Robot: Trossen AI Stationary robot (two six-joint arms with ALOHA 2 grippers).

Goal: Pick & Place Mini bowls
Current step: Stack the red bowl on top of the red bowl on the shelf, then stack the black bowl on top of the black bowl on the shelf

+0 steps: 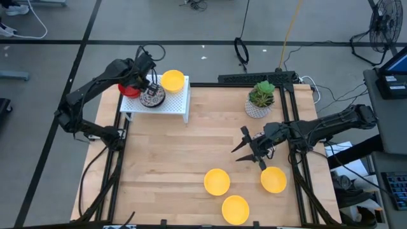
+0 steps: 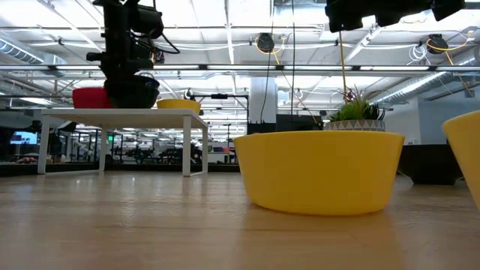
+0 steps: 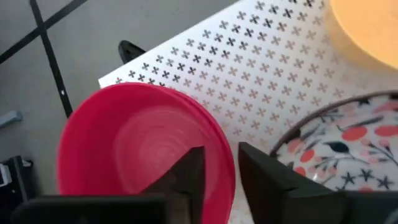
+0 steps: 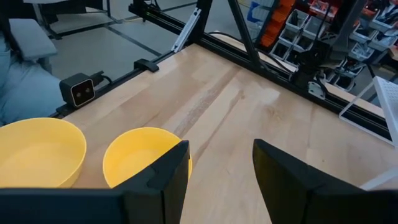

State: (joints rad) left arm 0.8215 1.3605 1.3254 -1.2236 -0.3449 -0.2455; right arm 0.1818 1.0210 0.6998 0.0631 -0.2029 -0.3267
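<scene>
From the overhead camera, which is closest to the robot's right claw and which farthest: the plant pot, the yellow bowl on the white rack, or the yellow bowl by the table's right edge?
Measured from the right gripper in the high view:
1. The yellow bowl by the table's right edge, just beside it toward the near edge.
2. The plant pot, at the table's far right.
3. The yellow bowl on the white rack, far across at the far left.
</scene>
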